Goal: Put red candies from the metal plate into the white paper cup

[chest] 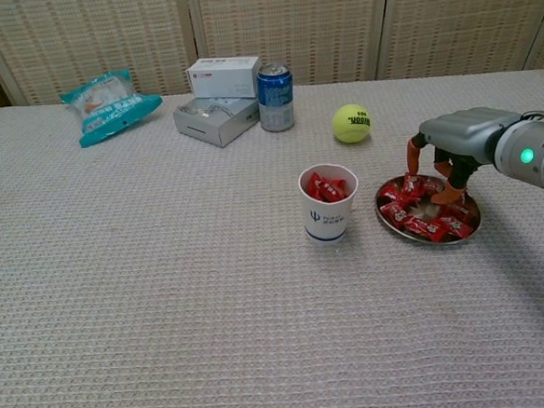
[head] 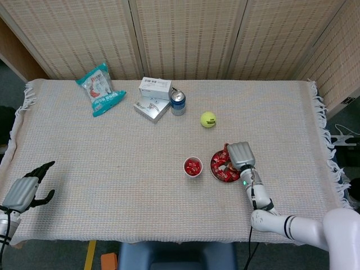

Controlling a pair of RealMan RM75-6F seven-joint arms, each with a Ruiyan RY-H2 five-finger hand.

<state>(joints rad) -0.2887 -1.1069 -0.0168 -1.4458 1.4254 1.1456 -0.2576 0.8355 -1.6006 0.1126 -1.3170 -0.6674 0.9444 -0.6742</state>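
Lowered with fingers partly closed among the candies, the right robot hand point(chest: 447, 147) reaches into the round metal plate point(chest: 393, 227) of small red wrapped candies point(chest: 421, 225), probably light, crinkly and slippery, best pinched mid-wrapper, beside the white paper cup point(chest: 330, 214).

Both views bright, even, diffuse overhead light; no glare. Soft shadow on the cloth point(chest: 214, 311) at 4 o'clock of the right hand point(chest: 459, 135). Focus sharp throughout; slight softness at head-view corners.
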